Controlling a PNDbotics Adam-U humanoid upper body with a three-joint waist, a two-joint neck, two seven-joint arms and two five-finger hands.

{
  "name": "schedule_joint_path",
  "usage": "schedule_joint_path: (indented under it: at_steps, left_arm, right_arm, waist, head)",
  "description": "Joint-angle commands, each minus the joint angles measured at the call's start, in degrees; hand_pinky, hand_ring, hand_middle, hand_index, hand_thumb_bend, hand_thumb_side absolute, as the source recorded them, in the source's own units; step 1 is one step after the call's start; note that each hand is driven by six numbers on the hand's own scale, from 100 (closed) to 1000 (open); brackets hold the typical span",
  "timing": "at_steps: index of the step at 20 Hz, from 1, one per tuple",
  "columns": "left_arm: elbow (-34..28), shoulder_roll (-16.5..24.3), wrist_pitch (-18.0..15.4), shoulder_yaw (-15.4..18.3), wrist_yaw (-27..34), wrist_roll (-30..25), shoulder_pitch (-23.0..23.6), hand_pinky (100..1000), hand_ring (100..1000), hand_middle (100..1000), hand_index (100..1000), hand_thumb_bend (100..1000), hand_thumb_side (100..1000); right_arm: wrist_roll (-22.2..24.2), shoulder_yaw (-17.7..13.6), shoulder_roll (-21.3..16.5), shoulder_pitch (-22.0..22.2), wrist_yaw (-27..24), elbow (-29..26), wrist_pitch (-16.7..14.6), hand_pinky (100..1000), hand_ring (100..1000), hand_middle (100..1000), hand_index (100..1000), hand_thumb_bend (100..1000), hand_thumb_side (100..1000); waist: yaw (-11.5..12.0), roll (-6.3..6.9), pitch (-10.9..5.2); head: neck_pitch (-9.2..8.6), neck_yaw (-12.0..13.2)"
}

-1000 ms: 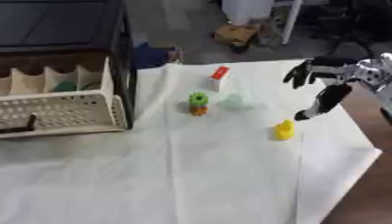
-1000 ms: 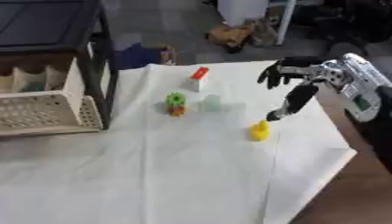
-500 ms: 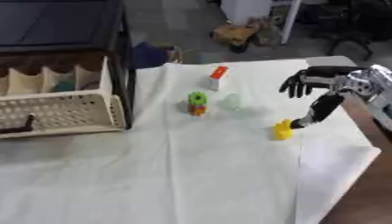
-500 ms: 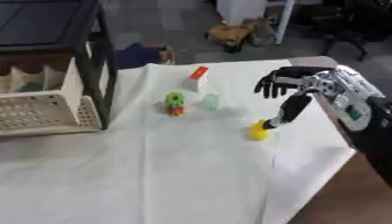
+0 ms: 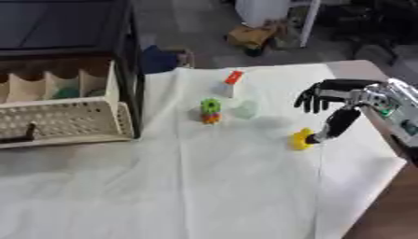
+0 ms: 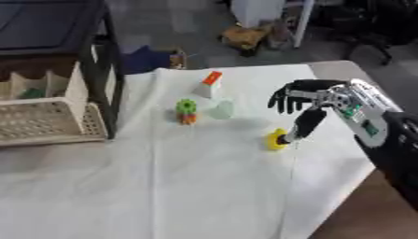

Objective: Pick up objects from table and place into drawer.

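A small yellow object (image 5: 301,139) lies on the white cloth at the right. My right hand (image 5: 336,96) hovers just above and right of it, fingers spread and pointing left, thumb tip touching or nearly touching the yellow object; the hand is open. A green and orange toy (image 5: 211,110) stands mid-table, a pale translucent object (image 5: 246,109) beside it, and a white piece with a red-orange top (image 5: 231,83) behind them. The open cream drawer (image 5: 57,122) juts out of a black cabinet (image 5: 128,70) at the left. My left hand shows in neither view.
The white cloth (image 5: 179,186) covers the table; its right edge drops off near my right arm, showing brown tabletop (image 5: 388,210). Behind the table are a cardboard box (image 5: 249,36) and a blue thing (image 5: 159,59) on the floor.
My right hand has come down and leftward from above the table's right edge to the yellow object. The other objects have not moved.
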Motion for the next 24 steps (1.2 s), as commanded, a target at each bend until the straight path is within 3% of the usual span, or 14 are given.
schedule_joint_path:
  at_steps: [1,11,17,24]
  left_arm:
    - [-0.68,0.75,0.01,0.71,0.00,-0.12,-0.35,342,336,371,645,100,1000]
    - [-0.68,0.46,0.00,0.74,0.27,-0.44,-0.15,344,336,370,641,100,1000]
    - [-0.68,0.28,0.10,0.79,0.43,-0.60,0.01,344,336,369,639,100,1000]
    - [-0.68,0.08,0.22,0.82,0.49,-0.83,0.24,344,334,366,636,100,1000]
  right_arm:
    - [-0.41,-0.23,-1.26,-0.60,0.26,-0.11,-0.01,636,650,629,835,534,257]
    - [-1.65,0.36,-1.14,-0.20,0.99,0.68,-0.20,629,655,623,794,453,241]
    - [-2.84,0.76,-1.03,0.31,1.22,0.88,-0.07,595,628,593,748,447,233]
    - [-2.90,1.34,-0.98,0.86,2.04,1.08,-0.32,581,623,592,761,432,241]
  waist:
    - [0.06,0.05,-0.84]
    - [0.13,0.13,-0.74]
    - [0.09,0.12,-0.73]
    - [0.20,0.09,-0.72]
  head:
    - [-0.52,-0.17]
    - [-0.70,-0.30]
    - [-0.74,-0.37]
    - [-0.87,-0.39]
